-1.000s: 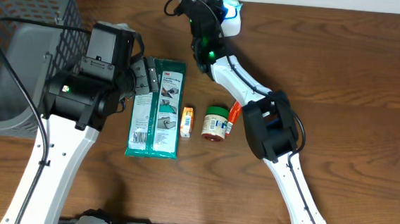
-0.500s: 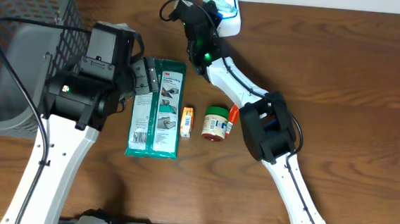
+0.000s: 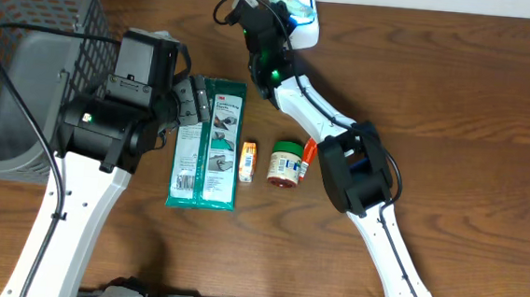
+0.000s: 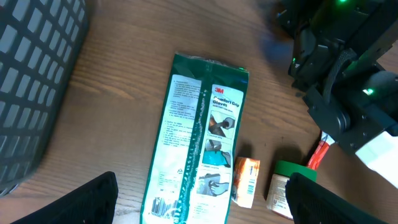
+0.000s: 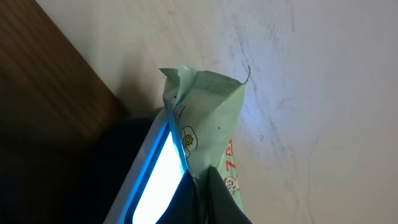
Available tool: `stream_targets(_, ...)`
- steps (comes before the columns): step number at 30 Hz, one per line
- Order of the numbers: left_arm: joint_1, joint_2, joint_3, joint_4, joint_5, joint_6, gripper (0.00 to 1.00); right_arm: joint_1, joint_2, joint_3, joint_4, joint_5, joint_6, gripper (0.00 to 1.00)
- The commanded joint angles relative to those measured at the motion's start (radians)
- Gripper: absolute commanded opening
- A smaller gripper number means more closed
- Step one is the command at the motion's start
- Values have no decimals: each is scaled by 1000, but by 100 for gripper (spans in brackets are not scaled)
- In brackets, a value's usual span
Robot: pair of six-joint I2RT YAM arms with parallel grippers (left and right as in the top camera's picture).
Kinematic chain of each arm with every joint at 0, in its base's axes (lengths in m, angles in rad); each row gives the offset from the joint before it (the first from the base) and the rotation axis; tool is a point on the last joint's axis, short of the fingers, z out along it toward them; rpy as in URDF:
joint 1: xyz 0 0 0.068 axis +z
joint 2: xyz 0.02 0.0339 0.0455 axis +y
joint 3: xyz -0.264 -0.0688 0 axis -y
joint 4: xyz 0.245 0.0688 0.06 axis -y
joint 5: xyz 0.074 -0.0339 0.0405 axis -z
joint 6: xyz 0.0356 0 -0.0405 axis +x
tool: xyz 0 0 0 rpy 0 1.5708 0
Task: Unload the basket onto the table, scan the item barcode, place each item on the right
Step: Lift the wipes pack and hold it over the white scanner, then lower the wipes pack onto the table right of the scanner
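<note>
Pale-green packet [image 5: 208, 118] in right gripper [image 5: 202, 199], clamped tight on it, at lit scanner [image 5: 152, 171], far edge of table [image 3: 474, 107]: scan prob. underway, confirmation not visible. Left gripper [image 4: 202, 208] spread wide, empty, over glove pack [image 4: 199, 143].

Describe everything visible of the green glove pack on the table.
The glove pack is a long, flat pouch of glossy dark green plastic with white printed panels, a 3M Comfort Grip title, glove photos and a lengthwise centre seam. A barcode shows at one end. It lies flat on the table, unheld; an orange box sits beside one long edge.
</note>
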Motion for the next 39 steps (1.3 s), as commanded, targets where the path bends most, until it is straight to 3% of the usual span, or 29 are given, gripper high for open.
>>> stream_targets(1,5,3,16,-3,-13,10,86,-11,-36,14,3,7,53,1)
stream_targets(6,5,3,16,-3,-13,10,86,-31,-131,14,-45,6,124,1)
stream_targets(10,5,3,16,-3,-13,10,86,-48,-246,14,-177,3,223,1)
stream_targets(13,5,3,16,-3,-13,10,87,-69,-338,14,-318,3,318,1)
stream_targets(19,5,3,16,-3,-13,10,86,-151,-508,14,-753,-21,661,1)
stream_targets(26,5,3,16,-3,-13,10,86,-363,-577,14,-1238,-300,933,1)
stream_targets(34,5,3,16,-3,-13,10,86,-682,-571,-58,-1443,-681,925,1)
stream_targets(35,5,3,16,-3,-13,10,86,-714,-571,-78,-1443,-749,925,4)
stream_targets(36,5,3,16,-3,-13,10,86,-742,-571,-98,-1441,-825,925,16)
stream_targets(38,5,3,16,-3,-13,10,86,-774,-571,-134,-1431,-949,925,49)
stream_targets(39,5,3,16,-3,-13,10,86,-785,-571,-162,-1418,-1008,919,57)
